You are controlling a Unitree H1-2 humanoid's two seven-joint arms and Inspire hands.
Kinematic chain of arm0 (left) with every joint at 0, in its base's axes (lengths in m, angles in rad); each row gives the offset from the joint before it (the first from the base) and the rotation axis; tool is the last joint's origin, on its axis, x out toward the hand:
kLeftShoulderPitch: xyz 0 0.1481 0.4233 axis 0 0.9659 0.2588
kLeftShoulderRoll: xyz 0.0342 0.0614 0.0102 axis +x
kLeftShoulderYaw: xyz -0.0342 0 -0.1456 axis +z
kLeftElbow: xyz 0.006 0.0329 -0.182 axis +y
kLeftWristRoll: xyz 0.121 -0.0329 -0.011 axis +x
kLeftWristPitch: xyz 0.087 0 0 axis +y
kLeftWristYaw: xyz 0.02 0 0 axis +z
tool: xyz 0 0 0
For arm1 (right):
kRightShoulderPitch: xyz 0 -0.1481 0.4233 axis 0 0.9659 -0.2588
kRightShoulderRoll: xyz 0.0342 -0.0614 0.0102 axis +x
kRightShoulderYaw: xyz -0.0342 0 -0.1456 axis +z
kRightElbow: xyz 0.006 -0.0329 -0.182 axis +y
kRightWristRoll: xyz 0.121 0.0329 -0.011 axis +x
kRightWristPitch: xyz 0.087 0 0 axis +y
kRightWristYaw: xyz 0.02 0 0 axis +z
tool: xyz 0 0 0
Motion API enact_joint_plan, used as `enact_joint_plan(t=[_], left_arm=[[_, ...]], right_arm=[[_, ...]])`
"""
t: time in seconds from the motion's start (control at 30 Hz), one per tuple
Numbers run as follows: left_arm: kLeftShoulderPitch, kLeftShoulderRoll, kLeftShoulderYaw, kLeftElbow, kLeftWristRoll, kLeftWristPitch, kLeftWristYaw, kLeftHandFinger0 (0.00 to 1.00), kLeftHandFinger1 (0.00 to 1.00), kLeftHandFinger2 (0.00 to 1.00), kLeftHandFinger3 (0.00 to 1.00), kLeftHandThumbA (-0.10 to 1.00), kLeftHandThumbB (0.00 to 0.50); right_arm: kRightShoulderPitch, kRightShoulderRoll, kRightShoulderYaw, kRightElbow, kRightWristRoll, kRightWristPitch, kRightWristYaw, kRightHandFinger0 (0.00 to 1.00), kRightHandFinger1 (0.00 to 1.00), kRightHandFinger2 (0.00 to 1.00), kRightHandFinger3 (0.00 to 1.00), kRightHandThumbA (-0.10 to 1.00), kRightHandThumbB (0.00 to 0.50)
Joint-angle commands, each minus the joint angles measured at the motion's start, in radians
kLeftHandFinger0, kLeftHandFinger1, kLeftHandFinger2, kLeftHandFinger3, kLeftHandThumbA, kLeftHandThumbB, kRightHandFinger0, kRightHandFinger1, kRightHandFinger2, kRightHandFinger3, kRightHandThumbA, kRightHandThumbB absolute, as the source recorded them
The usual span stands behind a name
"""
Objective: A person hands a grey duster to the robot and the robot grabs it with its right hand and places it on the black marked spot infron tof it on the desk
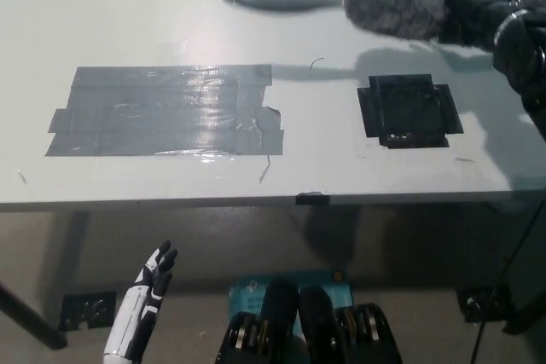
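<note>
Now the black right hand (478, 2) sits at the upper right of the head view, above the far part of the tabletop (171, 14), with its fingers wrapped around the grey duster (394, 2). The duster's fluffy head sticks out to the left of the hand, lying roughly level, and a thin handle continues further left as a blurred streak. The duster is off the tabletop; its shadow falls on the surface just beneath it. Nearer the edge, below the duster head and slightly to the right, lies the black marked spot (411, 110), a dark square of tape with nothing on it. The duster and the spot are apart, with a band of bare tabletop between them. To the left, well apart from the spot, a wide patch of grey tape (166, 110) is stuck flat on the tabletop, with a loose curl at its right end. The white left hand (147, 291) hangs below the tabletop edge at the lower left, empty, fingers slightly spread.
</note>
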Motion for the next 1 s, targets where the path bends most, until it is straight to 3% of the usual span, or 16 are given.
enact_joint_plan(t=[0.0,0.07,0.1,0.17,0.23,0.27,0.33,0.37,0.4,0.43,0.47,0.53,0.7,0.87,0.93,0.97], left_arm=[[0.001,0.013,-0.008,-0.024,0.003,-0.022,-0.011,1.0,1.0,1.0,1.0,1.0,0.215],[0.0,0.012,-0.007,-0.02,0.008,-0.027,-0.009,1.0,1.0,1.0,1.0,1.0,0.214],[-0.004,0.012,-0.008,-0.017,0.011,-0.029,-0.009,1.0,1.0,1.0,1.0,1.0,0.211],[-0.015,0.012,-0.006,-0.011,0.008,-0.022,-0.01,1.0,1.0,1.0,1.0,1.0,0.207],[-0.012,0.01,-0.007,-0.021,0.015,-0.004,-0.008,1.0,1.0,1.0,1.0,1.0,0.207],[-0.021,0.012,-0.007,-0.021,0.015,-0.003,-0.01,1.0,1.0,1.0,1.0,1.0,0.205],[-0.035,0.016,-0.006,-0.023,0.012,-0.001,-0.015,1.0,1.0,1.0,1.0,1.0,0.193],[-0.039,0.017,-0.006,-0.021,0.012,-0.001,-0.015,1.0,1.0,1.0,1.0,1.0,0.191],[-0.036,0.017,-0.006,-0.017,0.012,-0.007,-0.013,1.0,1.0,1.0,1.0,1.0,0.191],[-0.032,0.016,-0.006,-0.016,0.012,-0.011,-0.012,1.0,1.0,1.0,1.0,1.0,0.19],[-0.033,0.017,-0.006,-0.016,0.013,-0.01,-0.011,1.0,1.0,1.0,1.0,1.0,0.188],[-0.031,0.025,-0.006,-0.031,0.013,0.006,-0.019,1.0,1.0,1.0,1.0,1.0,0.191],[-0.04,0.024,-0.009,-0.03,0.017,0.005,-0.016,1.0,1.0,1.0,1.0,1.0,0.158],[-0.03,0.03,-0.008,-0.043,0.016,0.012,-0.019,1.0,1.0,1.0,1.0,1.0,0.148],[-0.037,0.028,-0.009,-0.036,0.021,0.009,-0.014,1.0,1.0,1.0,1.0,1.0,0.15],[-0.039,0.026,-0.008,-0.031,0.013,0.003,-0.015,1.0,1.0,1.0,1.0,1.0,0.149]], right_arm=[[-0.051,-0.035,0.025,0.005,-0.022,-0.02,0.121,0.12,0.67,0.97,0.96,-0.1,0.186],[-0.052,-0.035,0.044,-0.006,-0.03,0.002,0.163,0.16,0.71,1.0,0.98,-0.1,0.176],[-0.054,-0.034,0.048,-0.004,-0.031,0.0,0.174,0.16,0.68,1.0,0.86,-0.1,0.176],[-0.06,-0.031,0.044,0.002,-0.019,0.0,0.191,0.13,0.63,0.95,0.75,-0.1,0.176],[-0.058,-0.028,0.035,-0.002,-0.013,0.0,0.2,0.08,0.59,0.93,0.77,-0.1,0.173],[-0.065,-0.027,0.029,0.008,-0.011,-0.003,0.2,0.09,0.61,0.97,0.85,-0.1,0.178],[-0.08,-0.022,0.013,0.03,0.002,-0.015,0.199,0.13,0.66,1.0,0.91,-0.1,0.187],[-0.085,-0.022,0.009,0.021,0.005,-0.003,0.21,0.53,0.99,1.0,1.0,-0.03,0.243],[-0.086,-0.022,0.001,-0.003,0.014,0.03,0.247,0.77,1.0,1.0,1.0,0.15,0.291],[-0.086,-0.022,-0.01,-0.013,0.036,0.05,0.287,1.0,1.0,1.0,1.0,0.4,0.35],[-0.09,-0.021,-0.021,-0.013,0.053,0.061,0.312,1.0,1.0,1.0,1.0,0.55,0.448],[-0.089,-0.012,-0.059,-0.023,0.095,0.052,0.331,1.0,1.0,1.0,1.0,0.64,0.498],[-0.084,-0.011,-0.113,-0.077,0.125,0.049,0.335,1.0,1.0,1.0,1.0,0.75,0.5],[-0.076,-0.007,-0.194,-0.148,0.182,0.064,0.331,1.0,1.0,1.0,1.0,0.73,0.5],[-0.076,-0.02,-0.233,-0.185,0.204,0.057,0.317,1.0,1.0,1.0,1.0,0.76,0.496],[-0.08,-0.025,-0.267,-0.208,0.229,0.038,0.308,1.0,1.0,1.0,1.0,0.83,0.5]])
